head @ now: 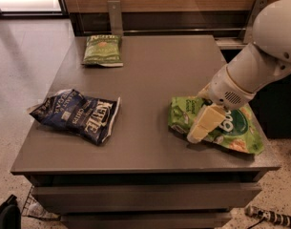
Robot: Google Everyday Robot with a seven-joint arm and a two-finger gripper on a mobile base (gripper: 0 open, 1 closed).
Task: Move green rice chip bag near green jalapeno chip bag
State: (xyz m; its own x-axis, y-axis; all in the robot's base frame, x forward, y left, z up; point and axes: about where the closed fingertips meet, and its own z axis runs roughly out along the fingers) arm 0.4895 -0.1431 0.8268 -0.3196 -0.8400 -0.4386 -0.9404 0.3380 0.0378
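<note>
The green rice chip bag (231, 128), bright lime green with a dark "dang" circle, lies at the table's front right. The gripper (200, 128) has come down onto the bag's left part, its pale fingers (204, 123) pressed against the bag. The arm reaches in from the upper right. The green jalapeno chip bag (103, 50), small and olive green with a white band, lies flat at the table's far left, well away from the gripper.
A dark blue Kettle chip bag (78, 114) lies at the front left of the grey table (154, 75). A wooden wall with metal brackets runs behind. Floor lies to the left; a dark cabinet stands to the right.
</note>
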